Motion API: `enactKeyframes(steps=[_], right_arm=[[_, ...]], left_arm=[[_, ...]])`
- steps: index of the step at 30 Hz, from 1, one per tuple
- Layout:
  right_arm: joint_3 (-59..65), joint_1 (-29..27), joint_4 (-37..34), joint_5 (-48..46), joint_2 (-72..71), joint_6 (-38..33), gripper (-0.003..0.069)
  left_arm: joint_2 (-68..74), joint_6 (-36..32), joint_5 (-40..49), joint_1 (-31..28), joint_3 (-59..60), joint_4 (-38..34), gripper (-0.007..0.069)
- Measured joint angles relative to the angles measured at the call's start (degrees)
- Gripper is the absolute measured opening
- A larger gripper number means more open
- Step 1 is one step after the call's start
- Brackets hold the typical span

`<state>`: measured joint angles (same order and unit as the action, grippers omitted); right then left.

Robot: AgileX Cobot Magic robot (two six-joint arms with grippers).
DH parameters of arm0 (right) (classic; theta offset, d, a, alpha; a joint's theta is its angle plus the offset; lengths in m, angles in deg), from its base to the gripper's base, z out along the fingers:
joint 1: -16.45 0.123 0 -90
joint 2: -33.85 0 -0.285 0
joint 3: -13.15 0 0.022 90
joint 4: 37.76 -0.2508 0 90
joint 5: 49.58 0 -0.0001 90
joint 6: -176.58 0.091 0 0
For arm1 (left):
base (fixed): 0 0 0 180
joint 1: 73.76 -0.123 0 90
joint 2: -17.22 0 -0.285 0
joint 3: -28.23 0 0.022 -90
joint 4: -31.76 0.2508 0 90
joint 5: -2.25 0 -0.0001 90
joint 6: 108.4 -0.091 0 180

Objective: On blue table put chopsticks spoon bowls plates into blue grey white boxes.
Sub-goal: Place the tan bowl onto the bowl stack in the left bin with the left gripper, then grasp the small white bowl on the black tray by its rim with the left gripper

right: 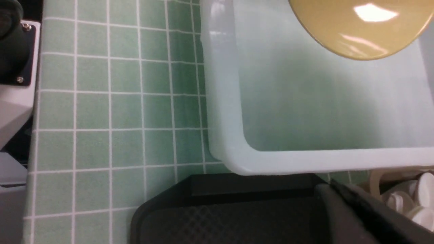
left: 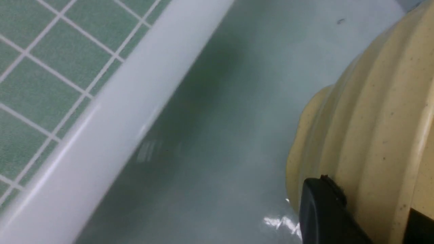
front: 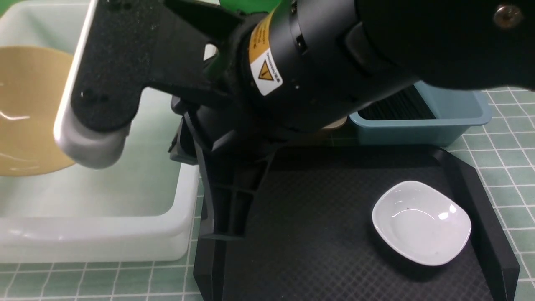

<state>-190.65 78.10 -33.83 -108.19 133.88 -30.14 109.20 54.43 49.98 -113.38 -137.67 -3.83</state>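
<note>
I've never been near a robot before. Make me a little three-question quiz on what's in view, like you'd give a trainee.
1. Multiple choice: What colour is the bowl on the black tray?
A) Green
B) White
C) Red

2. True or false: The tan dish is over on the robot's left, at the white box.

3. Fill in the blank: The table is covered with a green cloth patterned with white ______.

Key: 1. B; 2. True; 3. lines
</note>
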Motion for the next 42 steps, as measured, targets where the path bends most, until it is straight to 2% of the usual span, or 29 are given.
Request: enactKeyframes(steps=[6,11,15,20,25,31,35,37,38,40,42], right_arm=[[0.0,0.0,0.0,0.7,0.0,-0.3,0.0043],[0.0,0.0,0.0,1.0,0.0,-0.4,0.0044],[0.0,0.1,0.0,1.1,0.0,-0.7,0.0046],[0.0,0.1,0.0,1.1,0.0,-0.7,0.0046],[0.0,0.1,0.0,0.9,0.0,-0.7,0.0046],[0.0,0.1,2.4,0.4,0.0,-0.6,0.0047],[0.0,-0.4,5.8,-0.8,0.0,1.8,0.0047],[0.0,-2.1,7.4,-2.5,0.0,4.0,0.0047],[0.0,-2.1,7.4,-2.7,0.0,4.4,0.0047],[0.0,-5.1,8.0,-7.0,0.0,6.5,0.0047],[0.0,-6.3,8.0,-8.8,0.0,7.3,0.0047]], left_arm=[[5.3,-0.5,-0.9,0.0,0.0,1.5,0.0018],[7.3,-1.3,-0.9,0.0,-0.2,2.6,0.0099],[7.5,-1.3,-0.3,0.0,-0.8,3.1,0.0225],[7.9,-1.3,3.2,0.0,-4.6,4.7,0.0419],[6.0,-0.8,8.7,0.0,-12.3,5.1,0.0499],[2.1,2.3,14.1,0.2,-20.8,5.5,0.0512],[-0.5,3.2,15.4,3.4,-23.7,6.0,0.0502],[-1.8,3.0,16.3,9.2,-24.5,6.6,0.0450],[-1.9,3.0,16.4,9.2,-24.6,6.6,0.0450],[-2.4,1.5,17.3,18.5,-24.6,8.9,0.0363],[-2.3,1.2,17.7,21.9,-24.6,10.6,0.0328]])
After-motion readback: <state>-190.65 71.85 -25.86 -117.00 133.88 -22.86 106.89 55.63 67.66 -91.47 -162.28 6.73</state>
